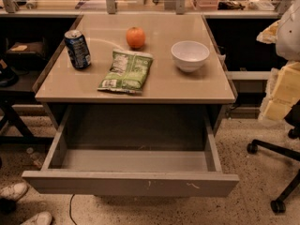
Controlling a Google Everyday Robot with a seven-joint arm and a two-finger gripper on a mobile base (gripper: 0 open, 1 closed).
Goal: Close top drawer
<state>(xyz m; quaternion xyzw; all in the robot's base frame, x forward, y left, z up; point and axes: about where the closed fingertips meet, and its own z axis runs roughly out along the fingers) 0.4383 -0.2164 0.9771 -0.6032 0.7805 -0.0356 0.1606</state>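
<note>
The top drawer [131, 184] is well apart from the gripper [281, 95], which seems to be the pale blocky shape at the right edge of the frame, mid-height. The gripper is open. The drawer stands pulled fully out across the lower frame, empty, its scratched front facing the camera. Above it, the tabletop [197, 86] carries a soda can [77, 49], an orange [135, 37], a green chip bag [125, 71] and a white bowl [190, 55]. The approach looks like the step in hand. Next, the gripper should come down and left to the drawer front and push it squarely toward the upper frame.
</note>
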